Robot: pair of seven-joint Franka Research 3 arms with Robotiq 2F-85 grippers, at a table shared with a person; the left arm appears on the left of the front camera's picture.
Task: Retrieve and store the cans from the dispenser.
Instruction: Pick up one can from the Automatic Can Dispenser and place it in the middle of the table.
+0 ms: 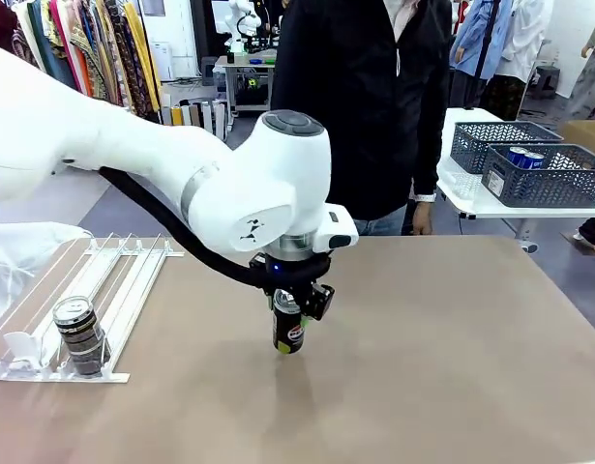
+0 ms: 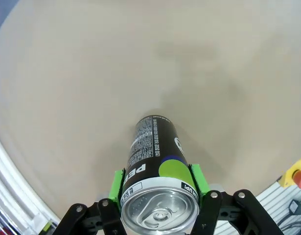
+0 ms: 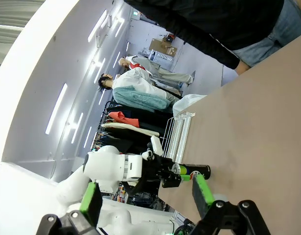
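Four cans can be counted in the front view. One black can [image 1: 289, 336] is held upright at the lower centre of the frame by the left gripper [image 1: 289, 314], whose jaws are closed on its upper part; whether its base touches the table [image 1: 452, 348] cannot be told. One dark can [image 1: 79, 333] is seen standing in the single dispenser [image 1: 133, 275] at the lower left, near the end stops. Two blue cans [image 1: 524, 157] are seen in the nearer of two grey baskets [image 1: 558, 188] at the upper right. In the left wrist view the black can [image 2: 157, 156] is clamped between two green pads [image 2: 117, 188]. The right gripper [image 3: 145, 196] is seen with jaws spread and nothing between them. One person [image 1: 365, 97] is seen at the far side.
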